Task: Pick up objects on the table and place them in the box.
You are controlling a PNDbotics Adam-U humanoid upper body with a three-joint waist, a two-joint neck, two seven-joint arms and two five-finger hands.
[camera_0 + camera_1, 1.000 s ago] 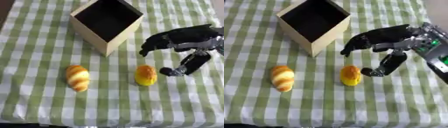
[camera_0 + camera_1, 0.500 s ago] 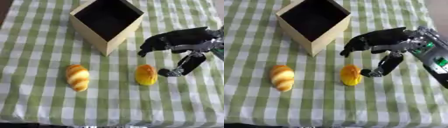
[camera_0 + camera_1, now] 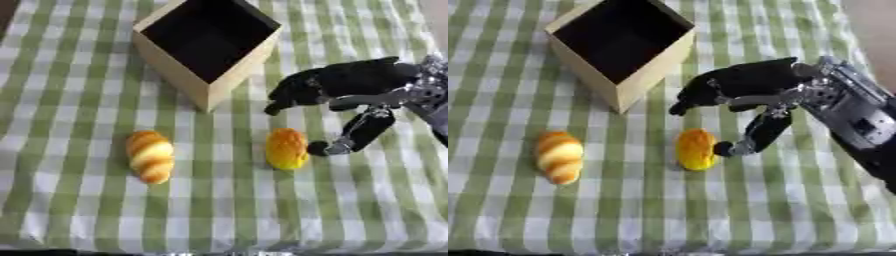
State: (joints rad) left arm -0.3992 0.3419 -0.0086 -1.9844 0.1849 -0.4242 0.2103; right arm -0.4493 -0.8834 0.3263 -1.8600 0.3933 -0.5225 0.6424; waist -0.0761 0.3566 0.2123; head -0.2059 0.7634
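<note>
The right hand (image 3: pixel 754 82) hovered with fingers (image 3: pixel 697 95) released beside the orange bun (image 3: pixel 696 149), positioned to grasp it for the box (image 3: pixel 645 80).

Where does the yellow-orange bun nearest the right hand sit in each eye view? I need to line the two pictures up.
Left eye view: the yellow-orange bun lies right of centre, just left of the right hand and its thumb tip.
Right eye view: the same bun sits close to centre, again beside the thumb tip.
Shared landmark: the box, up and to the left of the bun in both.
</note>
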